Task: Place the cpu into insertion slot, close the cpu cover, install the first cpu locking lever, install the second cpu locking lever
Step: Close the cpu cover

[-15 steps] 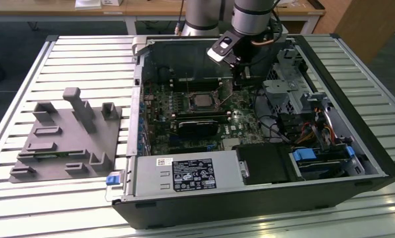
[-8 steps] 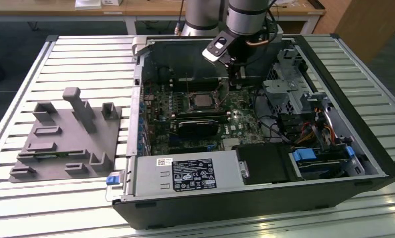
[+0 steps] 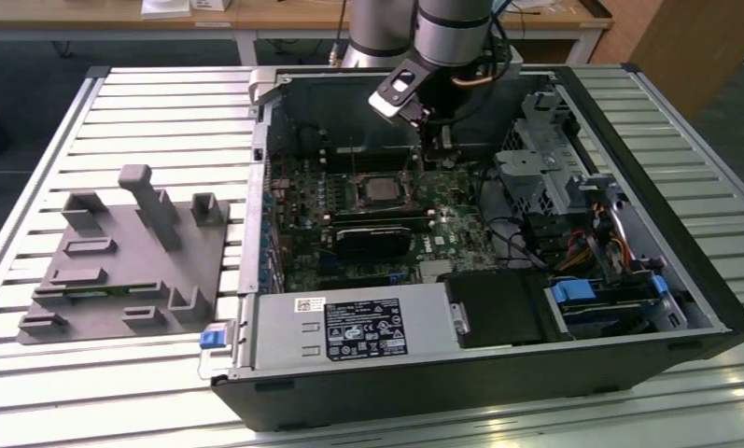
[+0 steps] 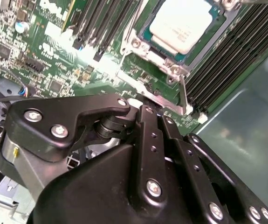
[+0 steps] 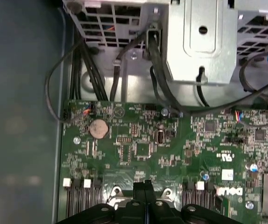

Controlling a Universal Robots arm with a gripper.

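The cpu (image 4: 182, 21), a pale silvery square, lies in the insertion slot (image 3: 378, 190) on the green motherboard. The cpu cover (image 4: 156, 56), a thin metal frame, lies around the chip's face. A thin metal locking lever (image 4: 184, 93) runs along the socket's corner, just beyond my fingertips. My gripper (image 3: 437, 154) hangs inside the open computer case, just to the exterior view's right of the socket. Its black fingers (image 5: 141, 187) are pressed together over the board's edge, with nothing visible between them.
Long black memory slots (image 4: 101, 28) flank the socket. A metal drive cage (image 5: 199, 37) and black cables (image 5: 78, 70) stand close by. A black fan unit (image 3: 372, 238) and power supply (image 3: 341, 327) fill the case's front. A grey fixture block (image 3: 122, 252) sits outside, at the exterior view's left.
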